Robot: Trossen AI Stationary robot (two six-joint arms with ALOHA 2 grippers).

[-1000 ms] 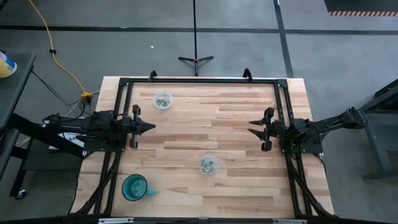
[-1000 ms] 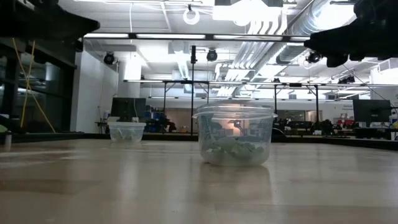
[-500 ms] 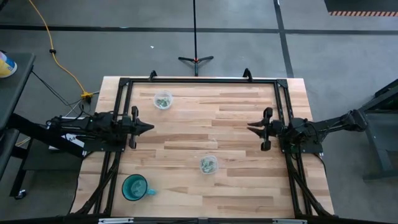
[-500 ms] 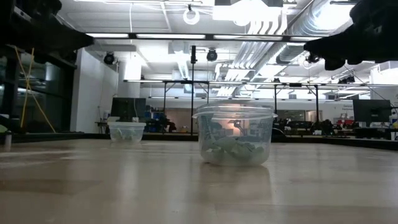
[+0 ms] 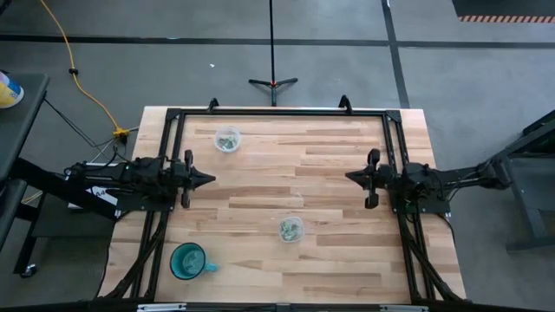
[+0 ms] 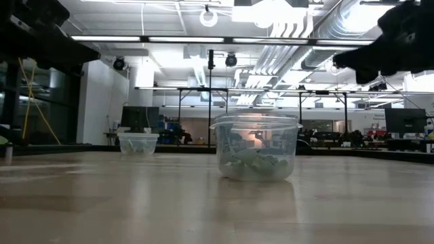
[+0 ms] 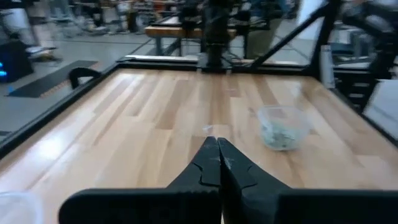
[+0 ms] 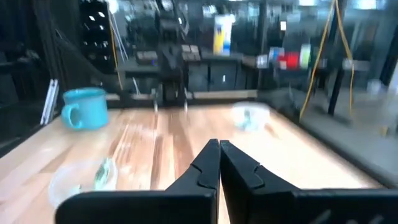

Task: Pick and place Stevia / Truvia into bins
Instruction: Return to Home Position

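Stevia sachets (image 5: 290, 230) lie heaped in the near clear cup (image 6: 256, 135), out on the table (image 5: 329, 147) toward its front edge. A few more show in the far clear cup (image 6: 137, 141), close to the back-left corner. That makes two clear cups, well apart from each other, plus one teal mug (image 5: 188, 260) at the front left. The left gripper (image 5: 211, 178) hangs over the left side, fingers pressed together on nothing. The right gripper (image 5: 349, 177) faces it from the right side, likewise pinched tight and carrying nothing. A wide stretch of wood lies between the two tips, and both cups stand well apart from either gripper.
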